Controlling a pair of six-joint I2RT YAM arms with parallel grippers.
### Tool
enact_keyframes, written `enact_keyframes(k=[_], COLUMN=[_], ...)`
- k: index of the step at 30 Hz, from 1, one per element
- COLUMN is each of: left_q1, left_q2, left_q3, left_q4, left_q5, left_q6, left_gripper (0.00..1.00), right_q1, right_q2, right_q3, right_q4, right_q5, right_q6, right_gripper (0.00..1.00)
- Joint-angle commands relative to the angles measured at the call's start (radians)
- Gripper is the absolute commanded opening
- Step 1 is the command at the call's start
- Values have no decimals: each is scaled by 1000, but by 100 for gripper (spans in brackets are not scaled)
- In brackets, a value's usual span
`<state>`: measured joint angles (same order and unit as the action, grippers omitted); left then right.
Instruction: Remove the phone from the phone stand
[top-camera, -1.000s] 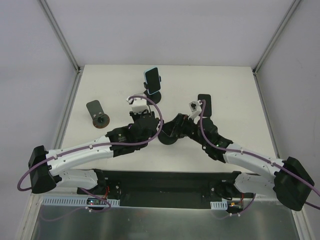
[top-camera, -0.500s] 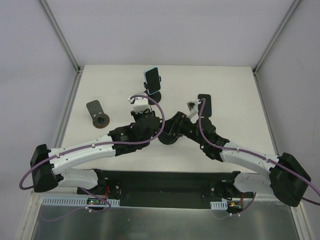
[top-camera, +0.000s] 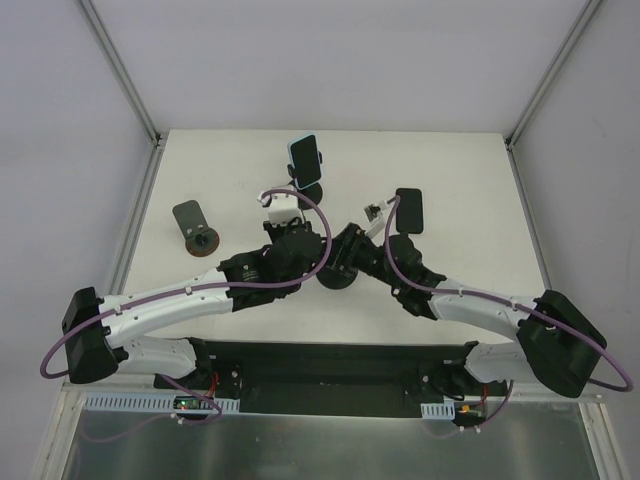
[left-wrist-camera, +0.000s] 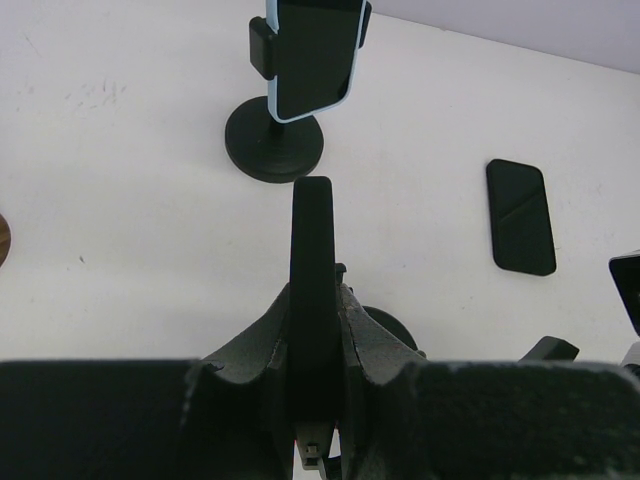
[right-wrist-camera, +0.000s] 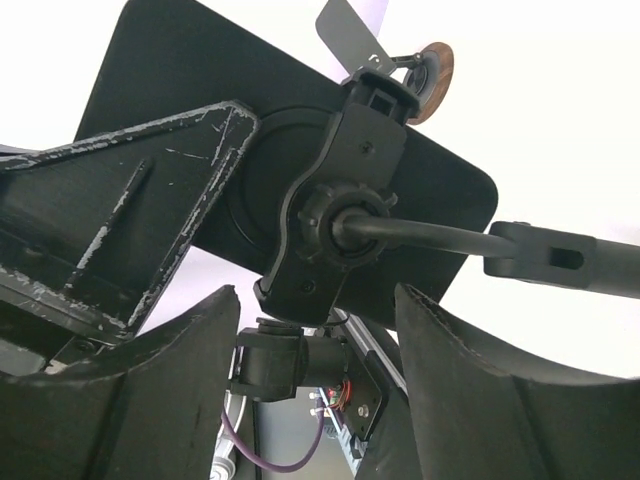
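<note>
A black phone (left-wrist-camera: 311, 260) sits in the clamp (right-wrist-camera: 335, 200) of a black phone stand (top-camera: 336, 278) at mid-table. My left gripper (top-camera: 316, 252) is shut on the phone's top edge; in the left wrist view (left-wrist-camera: 311, 330) the phone stands edge-on between the fingers. In the right wrist view I see the phone's back (right-wrist-camera: 170, 90), the clamp on it and the stand's arm (right-wrist-camera: 450, 240). My right gripper (right-wrist-camera: 315, 380) is open, its fingers either side of the clamp's lower end, not touching it. It is right of the stand in the top view (top-camera: 350, 252).
A second stand (top-camera: 308, 190) holding a light-blue-cased phone (top-camera: 305, 157) stands at the back. A black phone (top-camera: 409, 210) lies flat at the right. An empty stand with a brown base (top-camera: 197, 230) sits at the left. Both arms crowd mid-table.
My right gripper has moved left and closer round the stand's clamp. My left gripper has shifted slightly right, still shut on the phone.
</note>
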<state>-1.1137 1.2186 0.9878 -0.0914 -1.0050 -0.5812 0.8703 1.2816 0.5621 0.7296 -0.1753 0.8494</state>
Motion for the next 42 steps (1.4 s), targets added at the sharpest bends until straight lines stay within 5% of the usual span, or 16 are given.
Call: enact_keyframes(k=[1,7,10,12,20,33,40,42], left_q1=[-11,-12,-12,-11,35,158,153,141], left_q2=[2,10,9,7,-10,-131,-177,-171], left_q3=[37,43,45,46,52,-67,-112,-112], left_q4=[36,36,35,36,41,211,213,206], left_q5=[8,9,8,-9,-26,166,232,241], left_q6=[-43,-45,-39,-23,81,334,242,195], left_gripper=[0,0,0,0,0,0,0,0], right_q1=[9,10,13,12,10,-70,-73,-59], right_q2=[8,59,74,70,18,-134,-114,-104], right_q3=[42,45,35,25,2,-87,-41,-22], right_q4=[100,146,166,168,110,-44,-18,-9], right_q5=[-23,-39,-46,-50,-118,-139,-150,-145], right_q6=[37,79,96,94,79,16,-9,-7], right_gripper=[64,47,25,1,1,1,1,17])
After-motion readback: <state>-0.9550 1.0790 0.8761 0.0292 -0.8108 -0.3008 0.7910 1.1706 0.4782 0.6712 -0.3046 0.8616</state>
